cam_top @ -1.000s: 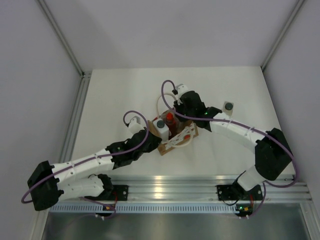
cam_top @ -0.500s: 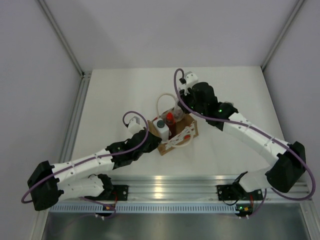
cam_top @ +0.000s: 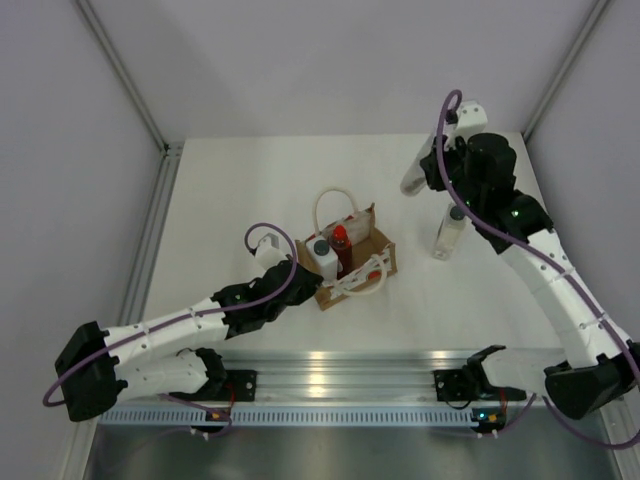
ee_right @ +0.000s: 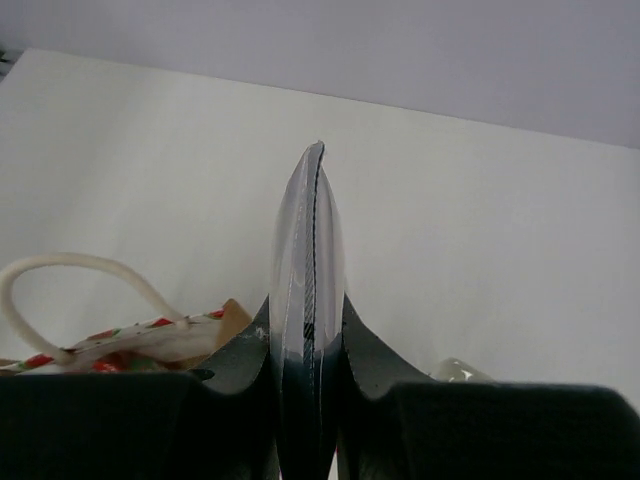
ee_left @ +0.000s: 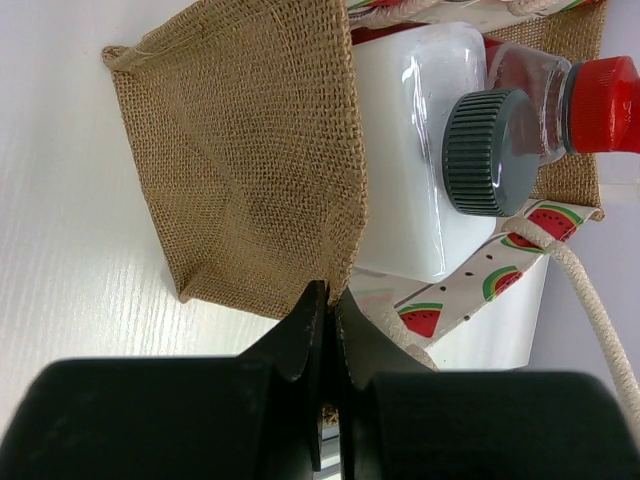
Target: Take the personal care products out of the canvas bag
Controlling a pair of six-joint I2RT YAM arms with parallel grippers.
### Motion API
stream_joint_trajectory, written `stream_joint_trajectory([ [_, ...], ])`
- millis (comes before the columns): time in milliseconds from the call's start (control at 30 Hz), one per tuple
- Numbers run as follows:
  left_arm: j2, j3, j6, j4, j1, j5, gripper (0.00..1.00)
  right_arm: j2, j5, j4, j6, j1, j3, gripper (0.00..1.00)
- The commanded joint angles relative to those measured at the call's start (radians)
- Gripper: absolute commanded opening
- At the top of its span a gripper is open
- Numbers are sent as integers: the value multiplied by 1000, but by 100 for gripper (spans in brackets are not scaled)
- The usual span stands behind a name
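Note:
The canvas bag [cam_top: 372, 262] stands mid-table, its burlap wall [ee_left: 250, 160] close in the left wrist view. Inside it stand the white bottle with grey cap [cam_top: 320, 250] [ee_left: 415, 150] and the red bottle with red cap [cam_top: 340, 240] [ee_left: 600, 100]. My left gripper [cam_top: 305, 277] [ee_left: 330, 300] is shut on the bag's left rim. My right gripper [cam_top: 425, 170] [ee_right: 308, 320] is shut on the white squeeze tube [cam_top: 410, 178] [ee_right: 310, 250], held high over the far right of the table. The clear bottle with dark cap [cam_top: 449, 232] [ee_right: 462, 371] stands on the table below it.
The bag's white rope handles [cam_top: 335, 200] [ee_right: 70, 265] loop up at its far side and droop over its near side. Metal frame posts and grey walls border the white table [cam_top: 230, 190] on the left, right and back.
My right gripper has risen from the bag with the white tube and swung right and back, past the clear bottle. The left arm and bag have not moved.

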Motion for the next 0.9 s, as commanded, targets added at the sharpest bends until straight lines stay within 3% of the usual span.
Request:
stream_joint_trajectory([
  [0, 3, -24, -17, -5, 4, -40, 0, 37, -38, 85, -28, -70, 37, 0],
  [233, 16, -20, -26, -3, 3, -26, 0, 313, 37, 289, -51, -119, 66, 0],
  [467, 18, -10, -17, -3, 3, -20, 0, 586, -18, 401, -13, -143, 119, 0],
  [733, -3, -16, -9, -2, 3, -23, 0, 662, -40, 466, -22, -145, 66, 0],
  [833, -7, -20, -8, -2, 3, -24, 0, 654, -50, 465, -11, -146, 55, 11],
  [867, -8, -18, -6, -2, 3, -24, 0, 650, -49, 463, -8, -148, 55, 21],
])
